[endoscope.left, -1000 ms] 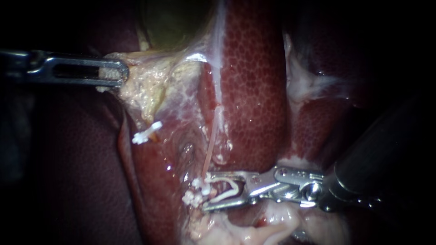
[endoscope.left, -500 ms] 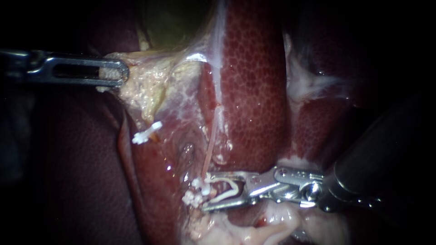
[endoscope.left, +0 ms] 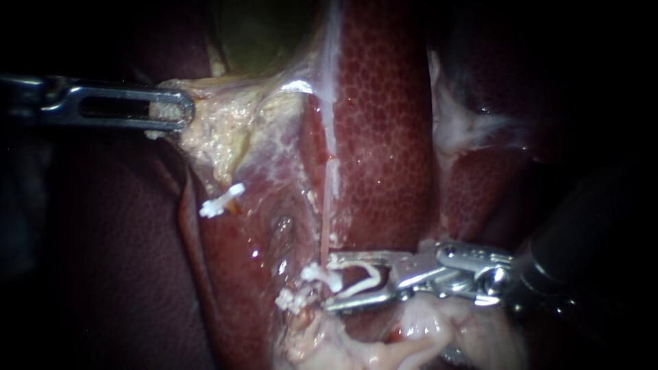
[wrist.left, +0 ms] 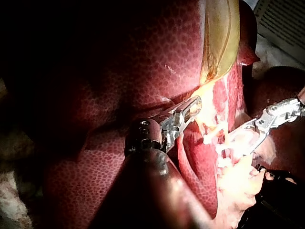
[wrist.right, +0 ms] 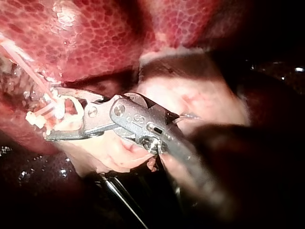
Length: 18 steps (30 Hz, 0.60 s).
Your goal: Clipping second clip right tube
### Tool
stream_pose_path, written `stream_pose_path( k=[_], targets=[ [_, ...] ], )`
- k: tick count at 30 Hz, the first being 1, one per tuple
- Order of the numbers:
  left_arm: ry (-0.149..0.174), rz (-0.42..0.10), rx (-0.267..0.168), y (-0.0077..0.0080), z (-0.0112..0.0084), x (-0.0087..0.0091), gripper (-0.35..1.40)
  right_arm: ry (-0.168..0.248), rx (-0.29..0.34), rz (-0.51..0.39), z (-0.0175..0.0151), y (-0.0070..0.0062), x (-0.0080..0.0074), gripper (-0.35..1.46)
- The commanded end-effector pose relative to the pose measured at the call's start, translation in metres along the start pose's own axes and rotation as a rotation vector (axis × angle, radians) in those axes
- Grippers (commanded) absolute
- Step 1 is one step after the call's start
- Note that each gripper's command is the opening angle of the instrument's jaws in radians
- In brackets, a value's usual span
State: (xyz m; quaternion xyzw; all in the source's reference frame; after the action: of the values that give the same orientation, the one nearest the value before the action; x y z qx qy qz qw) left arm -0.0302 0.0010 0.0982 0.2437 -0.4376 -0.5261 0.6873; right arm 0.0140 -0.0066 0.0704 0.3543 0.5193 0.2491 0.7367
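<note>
Left instrument (endoscope.left: 179, 111): jaws closed on pale tissue (endoscope.left: 219, 133), held aside, apparently to stretch the field. Right instrument (endoscope.left: 330, 282): jaws spread, cradling 1 white clip (endoscope.left: 358, 279), its mouth at the lower end of the right tube (endoscope.left: 323, 229), seemingly ready for closing.

surround: dark | backdrop — pale slatted panel (wrist.left: 281, 21) | light: bright, narrow pool

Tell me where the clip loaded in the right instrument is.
Endoscope view, lower centre: the loaded clip sits between the right instrument's jaws, at the right tube's lower end, beside another clip.
</note>
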Motion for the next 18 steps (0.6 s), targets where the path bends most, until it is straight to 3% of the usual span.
stream_pose_path(
  k=[1,18],
  targets=[
    [0.0,0.0,0.0,0.0,0.0,0.0,-0.35,0.003,-0.007,0.002,-0.0003,0.0,0.0002,0.5],
    [0.0,0.0,0.0,-0.0001,0.0,0.0,-0.35,0.011,-0.031,0.004,-0.0001,0.0012,0.0002,0.51]
  ],
)
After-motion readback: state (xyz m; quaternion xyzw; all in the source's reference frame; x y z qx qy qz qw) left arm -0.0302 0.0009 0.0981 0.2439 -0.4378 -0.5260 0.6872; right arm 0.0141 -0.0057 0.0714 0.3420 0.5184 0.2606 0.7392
